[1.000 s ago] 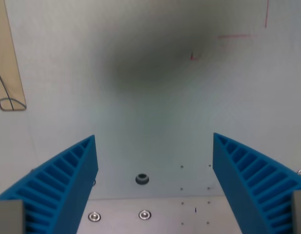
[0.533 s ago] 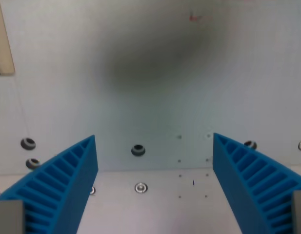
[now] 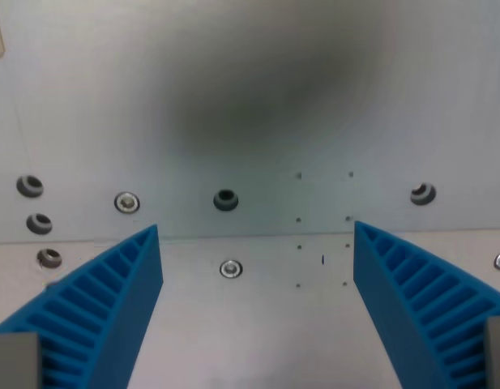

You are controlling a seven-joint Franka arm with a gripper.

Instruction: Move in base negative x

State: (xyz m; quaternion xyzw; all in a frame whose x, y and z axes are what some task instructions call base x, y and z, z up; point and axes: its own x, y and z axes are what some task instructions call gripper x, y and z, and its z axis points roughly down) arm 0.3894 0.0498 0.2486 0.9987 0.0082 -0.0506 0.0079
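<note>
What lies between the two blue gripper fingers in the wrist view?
In the wrist view, nothing is held between the blue fingers. The gap shows only the pale panel, one silver screw and some tiny dots.

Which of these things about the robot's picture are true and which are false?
1. The blue ribbed jaws stand wide apart. True.
2. The jaws are squeezing a red ball. False: nothing is between them.
3. A dark round hole sits in the pale grey table surface. True.
4. A shiny silver screw lies between the jaws, below the seam. True.
5. The surface is bright green. False: it is pale grey, with a dark blurry shadow.
</note>
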